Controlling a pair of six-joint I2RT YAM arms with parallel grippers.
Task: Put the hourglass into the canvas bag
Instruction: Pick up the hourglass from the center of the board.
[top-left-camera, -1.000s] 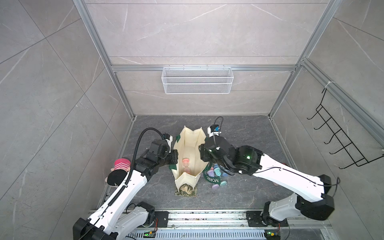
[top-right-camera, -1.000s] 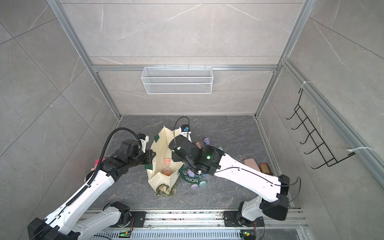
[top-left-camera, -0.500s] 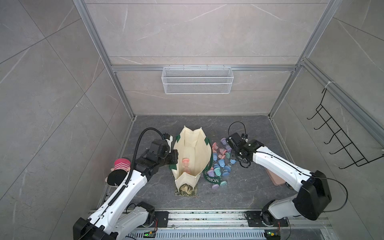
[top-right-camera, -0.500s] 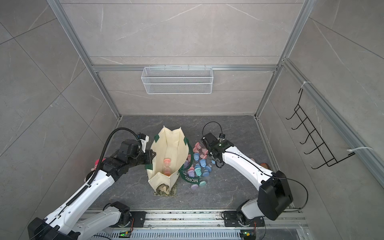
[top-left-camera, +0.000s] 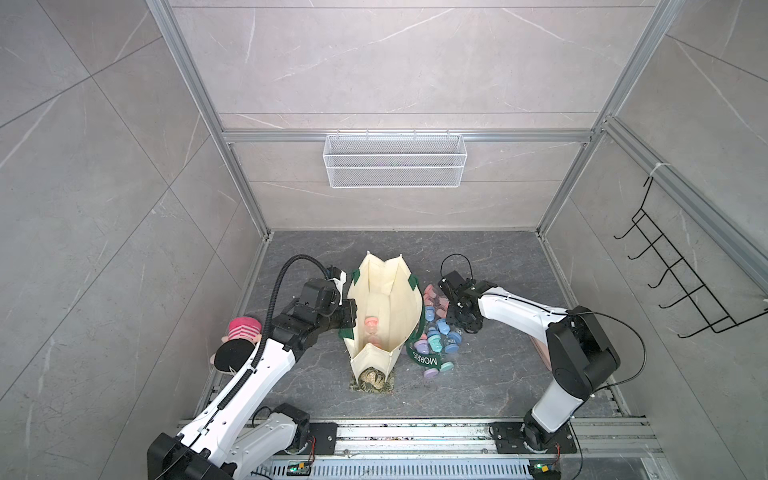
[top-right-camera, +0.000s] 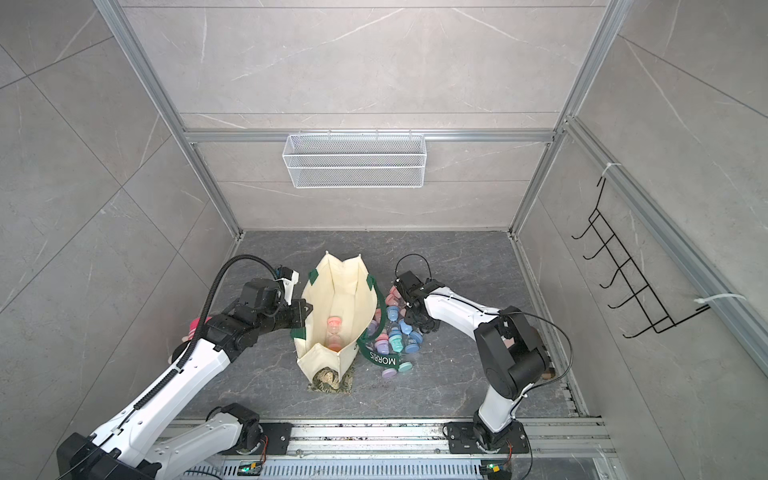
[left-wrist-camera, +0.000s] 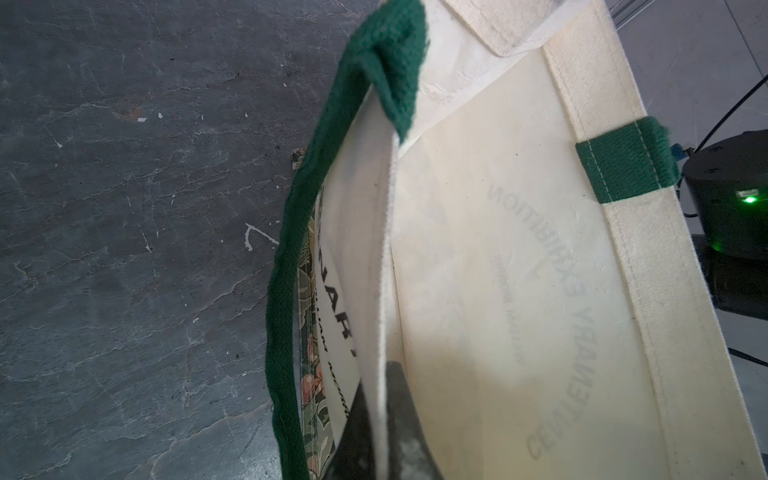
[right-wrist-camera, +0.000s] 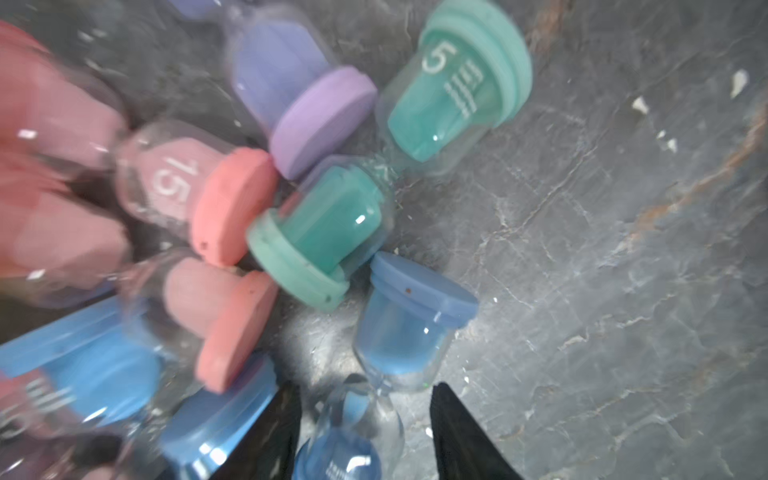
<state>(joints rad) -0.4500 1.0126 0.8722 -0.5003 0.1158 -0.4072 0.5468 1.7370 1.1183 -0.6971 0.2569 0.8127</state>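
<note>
Right now the canvas bag (top-left-camera: 384, 291) stands on the dark worktop (top-left-camera: 478, 257) with its mouth wide open. A pink hourglass (top-left-camera: 371, 330) is already inside the bag, down near its floor, and both top views show it there.

The left hand (top-left-camera: 348, 312) is pinched on the bag's left wall, right at the rim. In the left wrist view its dark fingers (left-wrist-camera: 401, 415) sit one on each side of the cream cloth, pressed tight on it. A green handle (left-wrist-camera: 291, 291) hangs down outside that wall.

On the bag's right side lies a pile of small hourglasses (top-left-camera: 436, 328) in pink, blue, green and purple, touching the bag. A green strap (top-left-camera: 426, 360) with white MORRIS letters runs from the bag over the near edge of the pile.

The right hand (top-left-camera: 460, 323) is low over the side of the pile away from the bag. In the right wrist view its two black fingers (right-wrist-camera: 286, 419) are apart. A blue hourglass (right-wrist-camera: 405, 328) lies on the worktop between them, at its thin middle. A small gap shows on each side, so they are not squeezing it.
</note>
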